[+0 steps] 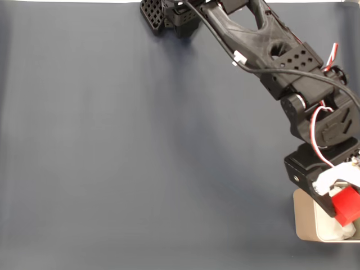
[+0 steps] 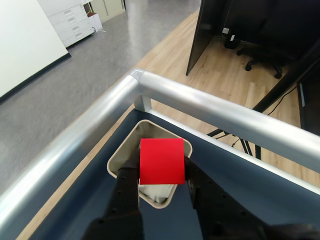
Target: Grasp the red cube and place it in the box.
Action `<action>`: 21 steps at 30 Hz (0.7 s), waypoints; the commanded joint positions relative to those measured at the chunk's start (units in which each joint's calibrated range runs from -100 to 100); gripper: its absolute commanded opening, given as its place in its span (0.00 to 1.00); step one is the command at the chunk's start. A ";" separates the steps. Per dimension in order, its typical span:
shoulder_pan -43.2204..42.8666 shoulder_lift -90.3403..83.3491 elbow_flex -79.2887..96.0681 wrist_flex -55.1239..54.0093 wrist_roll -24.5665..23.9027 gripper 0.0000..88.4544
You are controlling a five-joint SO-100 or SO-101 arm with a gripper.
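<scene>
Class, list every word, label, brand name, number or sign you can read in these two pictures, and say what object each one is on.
None can be read.
The red cube held in the gripper over the box has plain faces.
The box rim and the dark blue table cover bear no print.
The arm has a raised shape on its shell, which does not read as text.

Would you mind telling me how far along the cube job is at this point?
The grasp looks done: the end effector is shut on the red cube, its fingers on either side in the wrist view. In hand is the carry, with the cube held above the box near the table's corner; the fixed view also puts the cube over the box. Left: open and drop it onto the white lining.
</scene>
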 commanded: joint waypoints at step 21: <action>-0.87 3.62 -5.25 -3.63 0.10 0.00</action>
